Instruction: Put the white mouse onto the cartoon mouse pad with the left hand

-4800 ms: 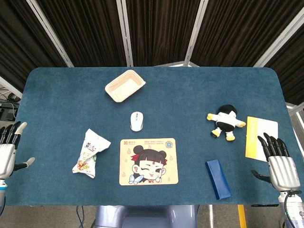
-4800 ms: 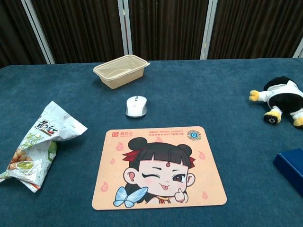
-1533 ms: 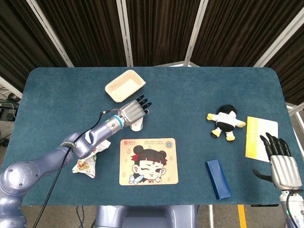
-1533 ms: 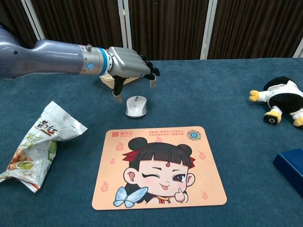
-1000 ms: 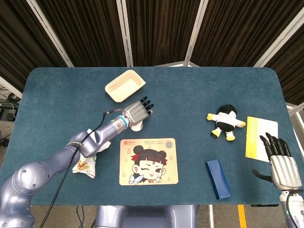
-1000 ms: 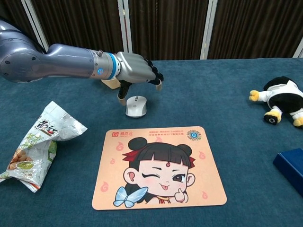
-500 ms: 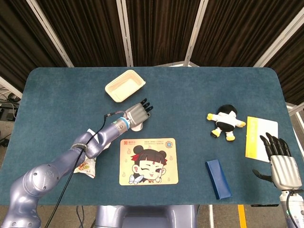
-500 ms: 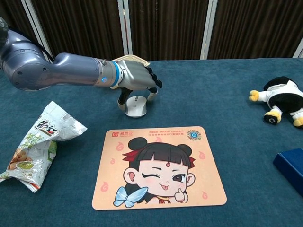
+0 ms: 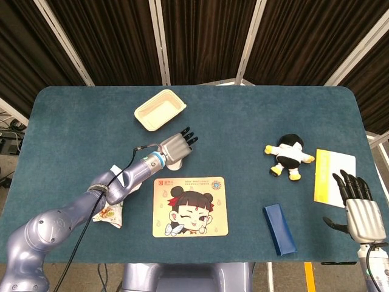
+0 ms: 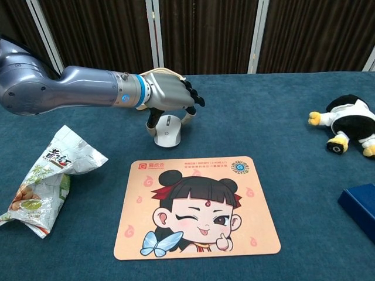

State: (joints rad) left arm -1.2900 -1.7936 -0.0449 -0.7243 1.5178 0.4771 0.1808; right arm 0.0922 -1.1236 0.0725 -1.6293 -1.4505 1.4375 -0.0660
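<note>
The white mouse (image 10: pixel 166 133) lies just beyond the far edge of the cartoon mouse pad (image 10: pixel 196 205), a peach pad printed with a winking girl. My left hand (image 10: pixel 167 96) is over it and grips it, thumb on its left side and fingers curled down its right. The mouse looks slightly tipped up. From the head view my left hand (image 9: pixel 176 148) covers most of the mouse (image 9: pixel 174 163), just above the pad (image 9: pixel 190 206). My right hand (image 9: pixel 358 207) is held open above the table's front right, holding nothing.
A beige tray (image 9: pixel 160 109) stands behind the left hand. A snack bag (image 10: pixel 50 175) lies left of the pad, under my left forearm in the head view. At the right are a plush toy (image 9: pixel 287 156), a blue box (image 9: pixel 279 229) and a yellow-white booklet (image 9: pixel 333 176).
My left hand came in from the left, lowered onto the mouse and closed its thumb and fingers around it. The mouse has tipped slightly. The right hand has stayed put.
</note>
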